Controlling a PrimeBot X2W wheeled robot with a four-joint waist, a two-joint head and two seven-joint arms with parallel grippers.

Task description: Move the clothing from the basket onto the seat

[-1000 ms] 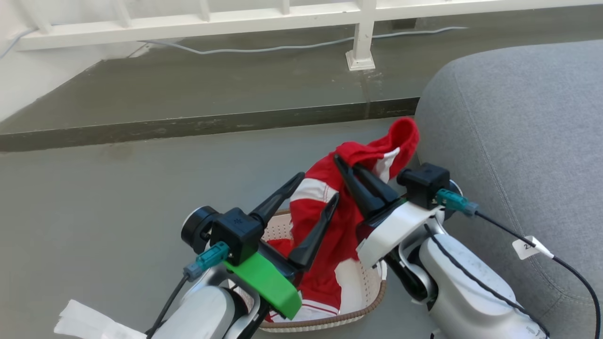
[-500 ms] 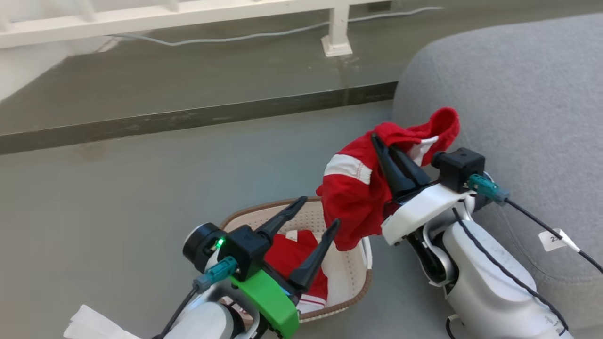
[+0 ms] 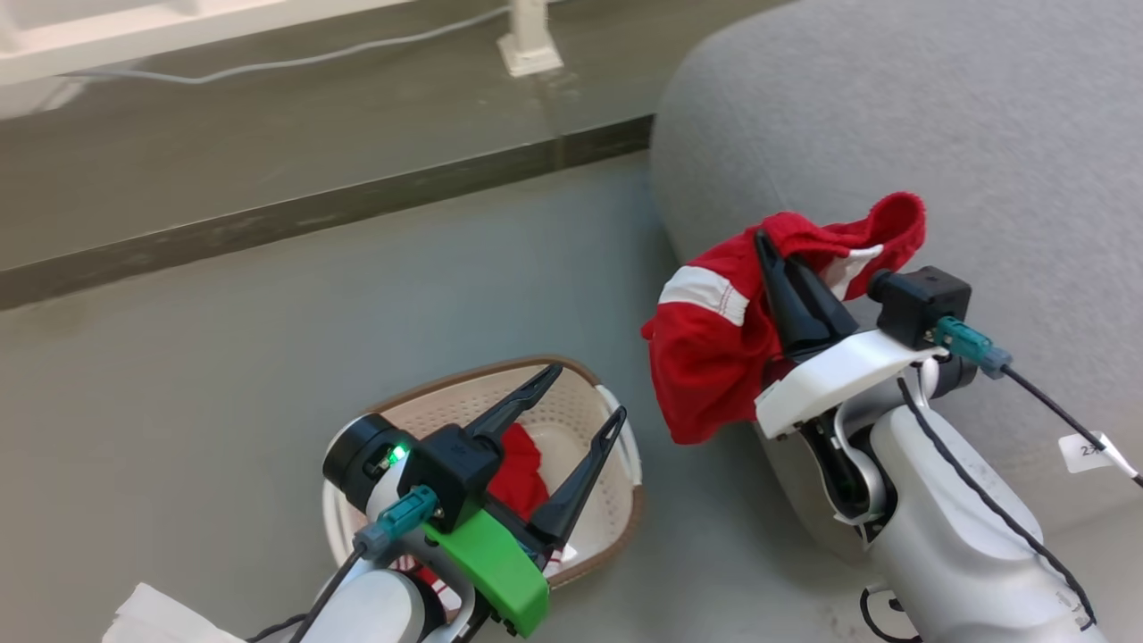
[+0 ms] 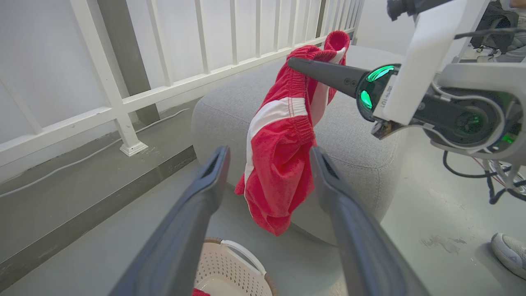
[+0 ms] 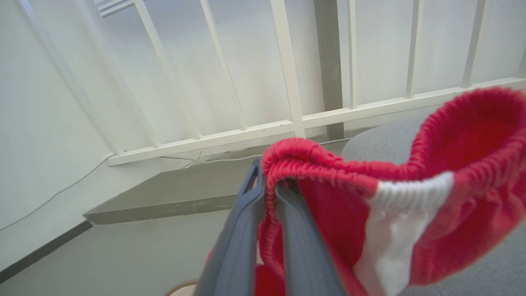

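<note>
White railing (image 4: pixel 107 78), grey cable (image 3: pixel 295 61), raised ledge (image 3: pixel 312 210), white shoe (image 4: pixel 509 253)

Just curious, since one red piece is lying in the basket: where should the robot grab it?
Probably the raised bunch of the red garment, coming down from above: the basket walls fence its sides, and the open left pincer hangs over it.

basket (image 3: pixel 564 420): on the floor (image 3: pixel 223 402) at my 12 o'clock, at 8 o'clock from the seat.
seat (image 3: pixel 893 107): I have it across my 1 to 3 o'clock, on the floor.
garment in the basket (image 3: pixel 518 473): 1 piece, lying inside, under my left gripper (image 3: pixel 589 388).
held garment (image 3: pixel 714 357): hangs from my right gripper (image 3: pixel 763 241), before the seat's near edge, at 2 o'clock from the basket, off the floor.
ledge (image 3: pixel 312 214): behind the basket, across my 11 o'clock.
railing post (image 3: pixel 529 45): on the ledge, at my 12 o'clock.
</note>
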